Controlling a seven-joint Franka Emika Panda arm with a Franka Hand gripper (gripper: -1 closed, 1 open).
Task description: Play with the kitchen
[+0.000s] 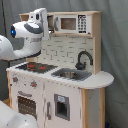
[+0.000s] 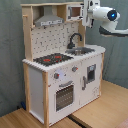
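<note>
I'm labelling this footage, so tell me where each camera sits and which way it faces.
First exterior view: in front of the kitchen, off its sink end; the arm shows at the first exterior view's left.
Second exterior view: in front, off its stovetop end; the arm shows top right.
Both show the faucet and oven door.

Stovetop [image 2: 52, 59] looks clear; faucet [image 2: 74, 39] blocks sink [image 1: 71, 75].

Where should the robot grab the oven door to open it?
Probably the handle bar across the top of the oven door. It runs sideways and sticks out from the front, so the claw should come straight at the kitchen's front and close over the bar from above and below.
</note>
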